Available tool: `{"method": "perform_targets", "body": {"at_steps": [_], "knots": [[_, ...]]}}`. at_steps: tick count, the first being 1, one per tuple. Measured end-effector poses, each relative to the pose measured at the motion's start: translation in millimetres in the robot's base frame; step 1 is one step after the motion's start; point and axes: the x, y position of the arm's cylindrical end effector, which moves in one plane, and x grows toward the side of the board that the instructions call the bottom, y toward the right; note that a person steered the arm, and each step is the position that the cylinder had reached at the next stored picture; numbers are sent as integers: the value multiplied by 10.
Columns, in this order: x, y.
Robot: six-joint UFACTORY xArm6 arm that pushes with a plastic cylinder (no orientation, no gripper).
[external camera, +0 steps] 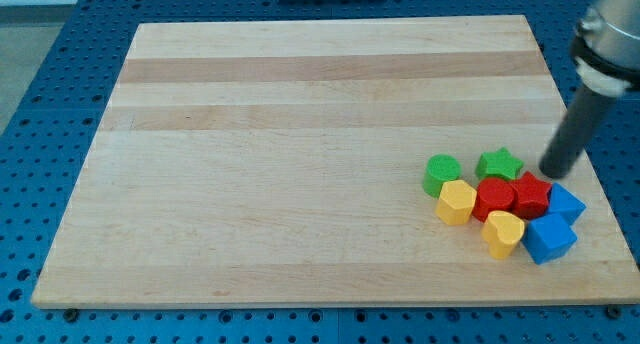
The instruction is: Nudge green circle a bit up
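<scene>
The green circle (441, 172) is a round green block at the left end of a tight cluster near the board's lower right. A green star-shaped block (499, 165) sits just to its right. My tip (556, 173) is the lower end of the dark rod that comes down from the view's upper right. It stands to the right of the green star and just above the red blocks, about a hundred pixels right of the green circle and apart from it.
Below the green blocks lie a yellow block (457, 201), two red blocks (494, 198) (531, 195), a yellow heart-like block (503, 232) and two blue blocks (549, 236) (566, 202). The wooden board (300, 134) lies on a blue perforated table.
</scene>
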Motion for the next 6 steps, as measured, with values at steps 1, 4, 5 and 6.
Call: {"method": "perform_targets", "body": {"at_steps": [1, 4, 5, 6], "knots": [[330, 283], [1199, -22], [1093, -194], [1091, -376]]}}
